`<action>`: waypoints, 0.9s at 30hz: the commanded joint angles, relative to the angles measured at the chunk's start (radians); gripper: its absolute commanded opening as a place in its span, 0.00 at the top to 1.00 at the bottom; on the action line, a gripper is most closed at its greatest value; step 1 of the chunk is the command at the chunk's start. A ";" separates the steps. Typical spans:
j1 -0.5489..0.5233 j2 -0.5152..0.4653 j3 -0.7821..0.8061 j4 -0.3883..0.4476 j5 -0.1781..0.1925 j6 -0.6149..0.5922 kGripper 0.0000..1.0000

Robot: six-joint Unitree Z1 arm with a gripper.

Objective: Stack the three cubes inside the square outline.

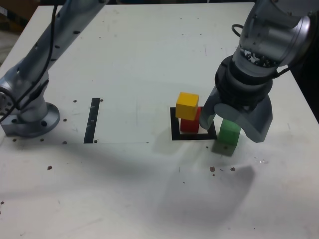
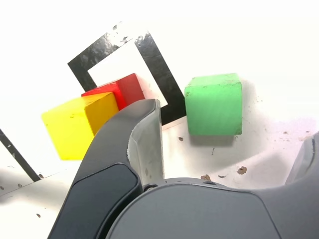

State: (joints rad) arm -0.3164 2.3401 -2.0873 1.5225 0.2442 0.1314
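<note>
A yellow cube (image 1: 187, 105) sits a little askew on a red cube (image 1: 190, 122) inside the black square outline (image 1: 174, 125). The green cube (image 1: 229, 133) rests on the white table just outside the outline, on the exterior view's right. My gripper (image 1: 231, 124) hangs over the green cube, open wide, one finger on each side and neither touching it. In the wrist view the green cube (image 2: 214, 104) lies beyond the outline's (image 2: 154, 59) edge. The yellow cube (image 2: 77, 124) and red cube (image 2: 124, 89) are partly hidden behind one grey finger (image 2: 142, 134).
A narrow black strip (image 1: 92, 120) lies on the table at the exterior view's left, near the arm's base (image 1: 30, 117). Small brown specks (image 1: 213, 169) dot the table in front of the green cube. The table's dark right edge is close behind the arm.
</note>
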 commanded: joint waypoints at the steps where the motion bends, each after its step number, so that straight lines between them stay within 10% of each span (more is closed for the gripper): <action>1: 0.002 0.012 -0.001 -0.013 -0.005 0.012 0.04; 16: 0.037 0.028 0.073 -0.101 0.000 0.030 0.19; 27: 0.037 0.029 0.081 -0.157 -0.010 0.033 0.62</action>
State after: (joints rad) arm -0.2814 2.3648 -2.0069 1.3684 0.2367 0.1625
